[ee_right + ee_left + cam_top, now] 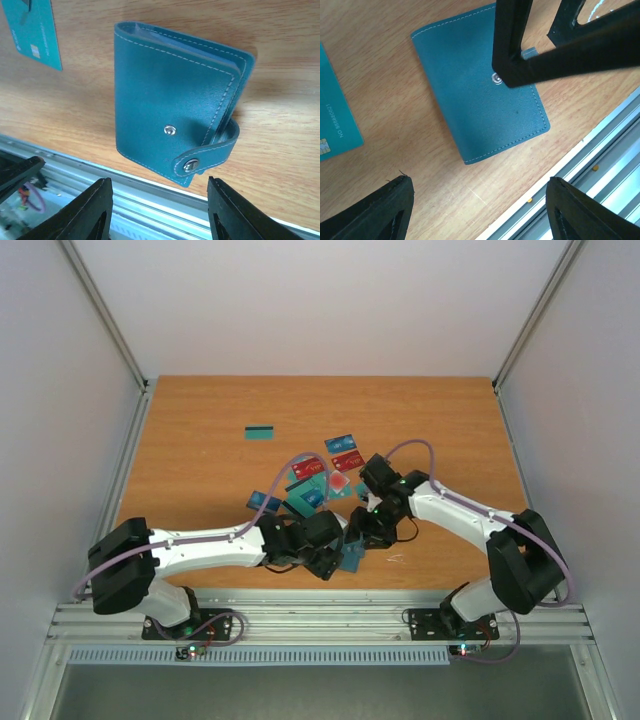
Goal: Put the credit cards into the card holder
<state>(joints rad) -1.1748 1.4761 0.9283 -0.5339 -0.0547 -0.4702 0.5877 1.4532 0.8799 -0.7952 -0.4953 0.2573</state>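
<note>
The left gripper [479,212] and right gripper [159,215], jaws apart and empty, crowd over the folded card holder [165,100] at the table [200,440] edge, so they could collide or shove it onto the rail [605,160].

From above and behind the arm bases, our top view looks down on the whole tabletop [200,440] from well back. Our left wrist camera sits close over the card holder [470,100] and faces steeply down past the left gripper [480,205]. Our right wrist camera hangs just as close behind the right gripper [157,210]. Both wrist views share the card holder and the tabletop's near edge.
</note>
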